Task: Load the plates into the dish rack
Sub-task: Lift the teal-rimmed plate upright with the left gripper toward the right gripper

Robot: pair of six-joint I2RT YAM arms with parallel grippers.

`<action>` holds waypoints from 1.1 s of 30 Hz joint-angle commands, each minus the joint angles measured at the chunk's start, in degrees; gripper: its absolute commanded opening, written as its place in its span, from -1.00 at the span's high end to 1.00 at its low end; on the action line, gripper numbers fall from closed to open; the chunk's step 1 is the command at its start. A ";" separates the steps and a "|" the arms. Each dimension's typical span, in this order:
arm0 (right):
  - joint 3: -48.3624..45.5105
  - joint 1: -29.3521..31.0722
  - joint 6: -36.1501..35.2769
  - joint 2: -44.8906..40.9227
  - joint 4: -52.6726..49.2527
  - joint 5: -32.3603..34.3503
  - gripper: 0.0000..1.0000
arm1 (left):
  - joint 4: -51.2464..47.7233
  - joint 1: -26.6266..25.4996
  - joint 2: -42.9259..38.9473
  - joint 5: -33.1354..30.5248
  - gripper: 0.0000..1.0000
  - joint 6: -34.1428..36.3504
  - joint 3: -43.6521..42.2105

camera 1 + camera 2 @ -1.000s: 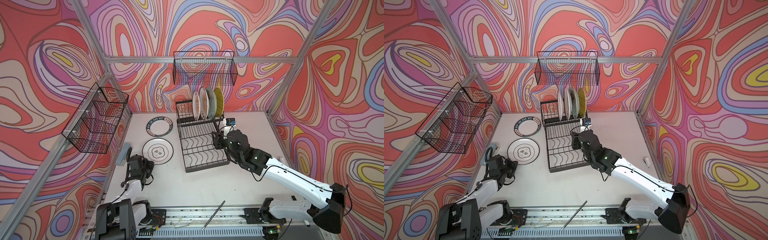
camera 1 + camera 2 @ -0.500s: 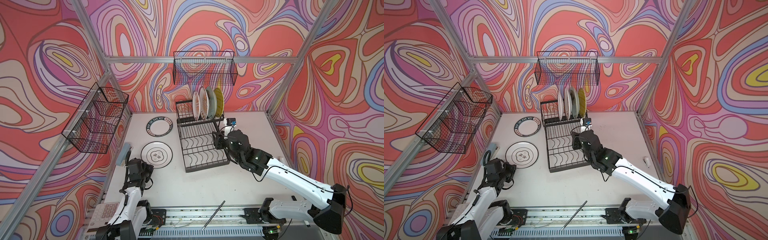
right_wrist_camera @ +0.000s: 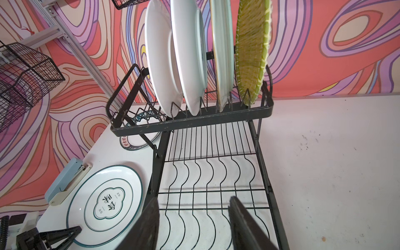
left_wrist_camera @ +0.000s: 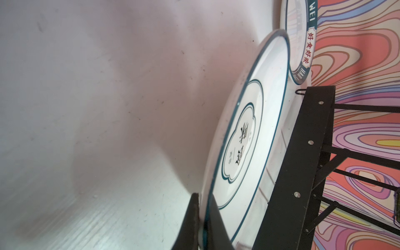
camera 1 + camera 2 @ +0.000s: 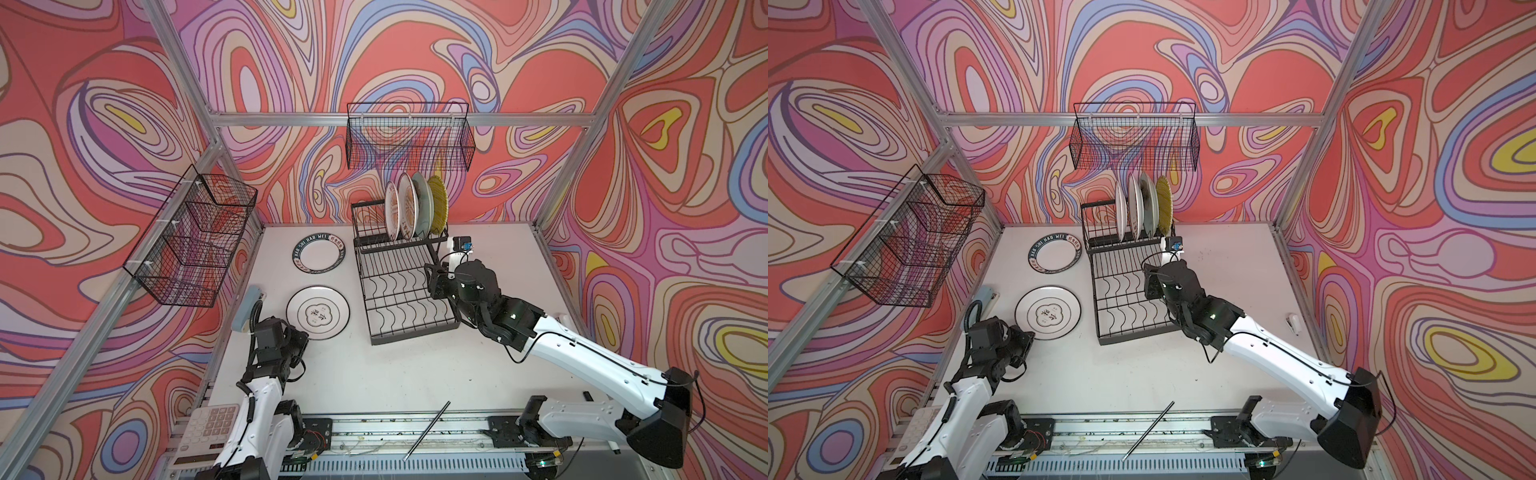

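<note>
Walls all round carry red, pink and lilac swirls. A white surface (image 5: 374, 374) lies between aluminium posts.

Both top views:
- The dish rack (image 5: 415, 334) sits at the middle of the far edge.
- Its raised upper tier holds four plates on edge: first sunburst plate (image 5: 392, 212), second sunburst plate (image 5: 408, 210), pale green plate (image 5: 426, 199), yellow plate (image 5: 439, 205).
- The lower tray is bare wire.
- The lettered-rim plate (image 5: 319, 254) lies flat toward the far-left corner.
- The dark-ringed plate (image 5: 318, 312) is held in the left gripper nearer the left edge, just beside the rack.
- The left gripper (image 5: 301, 334) is at that plate's near rim.
- The right gripper (image 5: 1152, 286) hangs over the right side of the lower tray.

Left wrist view:
- The left gripper's fingers (image 4: 192, 220) are clenched on the rim of the dark-ringed plate.
- I cannot tell whether the rim is off the surface.
- The rack's black frame runs alongside the plate, and the lettered-rim plate lies beyond.

Right wrist view:
- The right gripper's fingers (image 3: 149, 223) are spread apart above the wavy wires with nothing between them.
- All four racked plates stand upright in their slots.
- A blue stapler (image 3: 67, 179) lies at the left edge, close to the dark-ringed plate.
</note>
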 commanded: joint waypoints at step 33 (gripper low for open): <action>1.29 0.17 -0.50 4.78 0.58 -3.61 -0.07 | 0.67 0.00 -5.84 15.66 1.00 4.90 9.47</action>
